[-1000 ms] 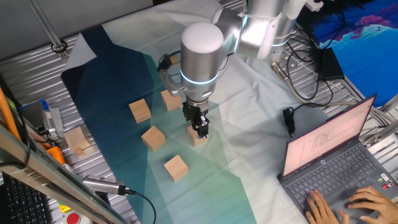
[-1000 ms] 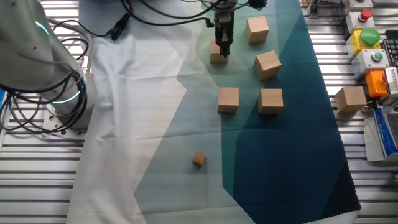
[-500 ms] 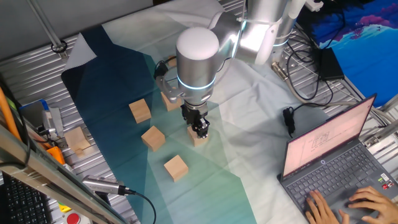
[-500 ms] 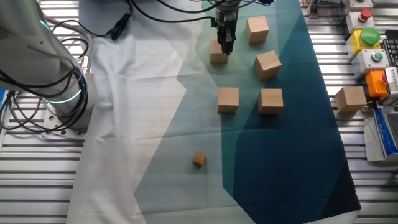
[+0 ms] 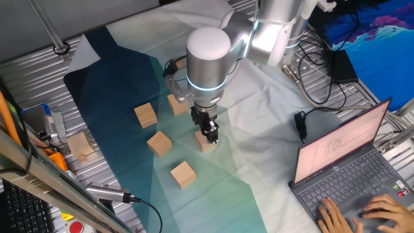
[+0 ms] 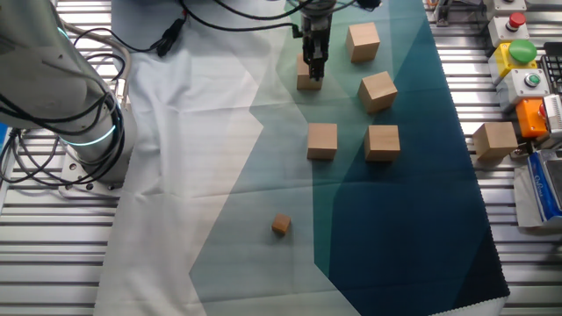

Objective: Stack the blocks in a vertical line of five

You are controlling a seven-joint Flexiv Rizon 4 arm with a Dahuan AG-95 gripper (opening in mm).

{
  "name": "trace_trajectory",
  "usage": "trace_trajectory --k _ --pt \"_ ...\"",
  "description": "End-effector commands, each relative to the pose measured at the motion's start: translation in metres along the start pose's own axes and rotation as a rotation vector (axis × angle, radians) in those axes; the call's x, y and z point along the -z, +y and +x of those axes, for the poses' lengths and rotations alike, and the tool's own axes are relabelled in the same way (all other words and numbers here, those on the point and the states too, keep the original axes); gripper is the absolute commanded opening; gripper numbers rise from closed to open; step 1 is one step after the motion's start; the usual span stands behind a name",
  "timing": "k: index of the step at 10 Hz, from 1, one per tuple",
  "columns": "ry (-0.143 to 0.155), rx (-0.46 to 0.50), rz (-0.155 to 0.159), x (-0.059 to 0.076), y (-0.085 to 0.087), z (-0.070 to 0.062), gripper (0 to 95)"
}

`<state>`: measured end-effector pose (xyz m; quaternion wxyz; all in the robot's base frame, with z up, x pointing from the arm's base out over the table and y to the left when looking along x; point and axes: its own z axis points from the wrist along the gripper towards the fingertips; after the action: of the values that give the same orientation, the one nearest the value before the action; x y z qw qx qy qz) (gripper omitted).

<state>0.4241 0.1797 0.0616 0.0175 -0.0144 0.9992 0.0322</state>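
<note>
On the teal cloth, the gripper [image 6: 313, 70] stands over one block [image 6: 306, 80], its jaws above it; the other four blocks [image 6: 350, 90] lie apart nearby, unstacked. Only one fixed view shows a laptop [image 5: 349, 169], while both show a much smaller cube [image 6: 280, 226].

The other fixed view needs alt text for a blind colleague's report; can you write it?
A robot gripper reaches down towards one wooden block at the top of a blue-green cloth. Four more blocks lie separately nearby, none stacked, with a smaller cube lower down.
</note>
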Motion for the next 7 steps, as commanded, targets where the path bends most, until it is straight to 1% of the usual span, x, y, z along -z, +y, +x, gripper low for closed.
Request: trace_trajectory --k 1,2,4,5,6,7 --pt "-0.006 -0.024 -0.003 -0.017 -0.001 0.002 95.0" --pt "-0.005 -0.026 -0.002 -0.022 -0.002 0.002 76.0" --pt "-0.006 -0.035 -0.001 -0.032 0.000 0.002 76.0" --pt "-0.004 -0.035 0.000 -0.032 0.001 0.001 57.0" --pt "-0.004 -0.035 0.003 -0.031 0.001 0.001 57.0" --pt "-0.005 -0.035 0.004 -0.031 0.001 -0.001 38.0"
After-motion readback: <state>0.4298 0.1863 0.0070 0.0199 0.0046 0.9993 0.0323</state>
